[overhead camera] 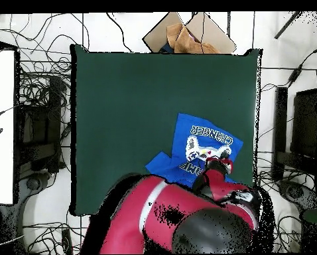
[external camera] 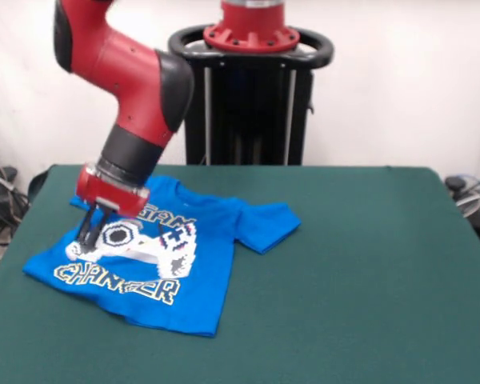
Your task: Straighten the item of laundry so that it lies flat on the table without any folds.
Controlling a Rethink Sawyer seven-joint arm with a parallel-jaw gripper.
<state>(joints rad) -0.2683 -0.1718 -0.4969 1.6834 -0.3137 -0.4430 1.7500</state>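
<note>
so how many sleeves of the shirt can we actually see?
1 clearly: a sleeve spread on the table, on the T-shirt's picture-right side in the front view. The other would sit under the gripper and arm, so it's hidden.

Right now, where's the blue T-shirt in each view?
Front view: blue T-shirt lies left of centre on the table, under the hand.
Overhead view: T-shirt sits right of centre, near the arm.
Shared landmark: the white controller print.

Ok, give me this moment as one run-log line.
gripper: down on print, open/shut unclear | T-shirt: print up, mostly spread, one sleeve out, other hidden by arm | table: shirt towards one end
</note>
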